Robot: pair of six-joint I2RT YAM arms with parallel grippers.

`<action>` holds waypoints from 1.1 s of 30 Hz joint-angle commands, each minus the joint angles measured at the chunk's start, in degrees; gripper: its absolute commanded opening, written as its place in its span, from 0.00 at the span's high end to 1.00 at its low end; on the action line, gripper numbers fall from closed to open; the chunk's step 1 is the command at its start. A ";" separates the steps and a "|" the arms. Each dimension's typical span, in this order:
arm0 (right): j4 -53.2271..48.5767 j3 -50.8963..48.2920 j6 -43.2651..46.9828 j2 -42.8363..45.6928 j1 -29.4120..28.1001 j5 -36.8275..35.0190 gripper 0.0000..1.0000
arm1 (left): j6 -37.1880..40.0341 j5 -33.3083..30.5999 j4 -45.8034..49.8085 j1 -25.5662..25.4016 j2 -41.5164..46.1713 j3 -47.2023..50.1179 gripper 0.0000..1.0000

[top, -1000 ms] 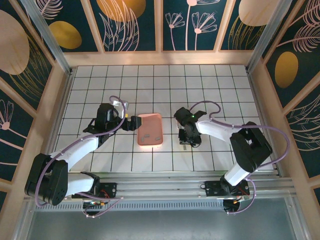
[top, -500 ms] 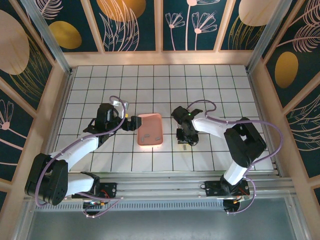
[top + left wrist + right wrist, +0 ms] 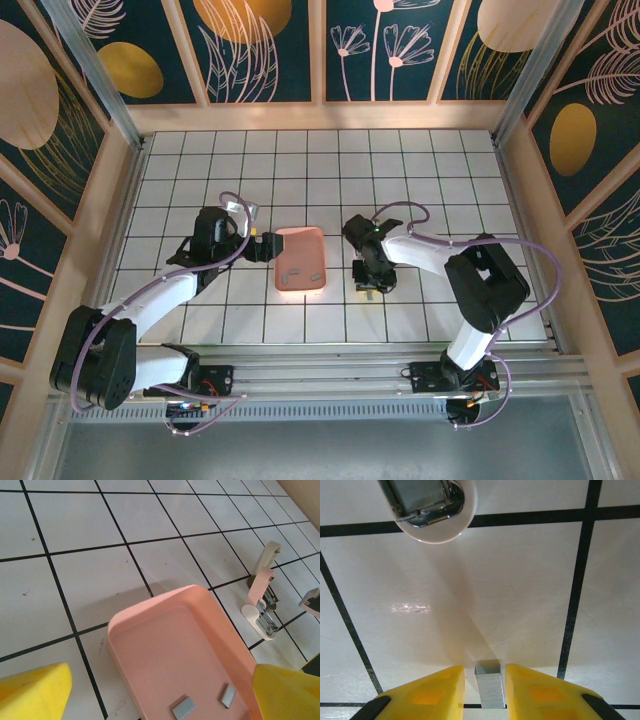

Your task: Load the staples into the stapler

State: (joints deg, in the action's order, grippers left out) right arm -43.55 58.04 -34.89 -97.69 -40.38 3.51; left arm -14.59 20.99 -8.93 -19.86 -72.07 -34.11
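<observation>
Right end effector [image 3: 485,669] is closing on one staple strip [image 3: 489,686], not yet pinched btwn its yellow pads [image 3: 435,690], just short of the stapler [image 3: 427,502]'s rounded metal end. The stapler lies on the bench [image 3: 75,530] w/ its lid swung up and channel exposed.

To do it well: hold the pinch firm, line the strip lengthwise w/ the channel, come in low and slow, release only once seated. A skewed entry would likely jam or flip it.

Tray [image 3: 170,645] sits just beside the stapler w/ three spare strips [image 3: 183,708]. Left end effector [image 3: 161,672] hovers wide open at the tray's end away from the stapler.

Vs a sec ago: the right end effector has edged twd the tray, elbow pulled in, jaws a touch tighter. Left arm unchanged.
</observation>
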 commanded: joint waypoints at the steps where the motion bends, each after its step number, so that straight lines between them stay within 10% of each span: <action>1: -1.73 0.06 0.18 -1.42 -0.49 0.12 0.74 | 0.91 1.41 -0.39 -0.32 -0.26 -0.97 0.07; 20: 1.99 -3.10 -0.41 -0.36 0.03 -3.14 0.85 | 3.60 1.29 -0.12 -0.28 0.87 -1.25 0.07; 33: 10.95 -3.81 7.82 12.48 4.20 -13.39 0.86 | 23.87 10.33 2.76 -0.28 -3.02 -11.31 0.06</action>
State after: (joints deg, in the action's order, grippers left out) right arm -36.16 54.46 -31.46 -87.77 -38.00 -4.97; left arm 1.41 25.78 -7.79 -19.86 -73.12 -42.41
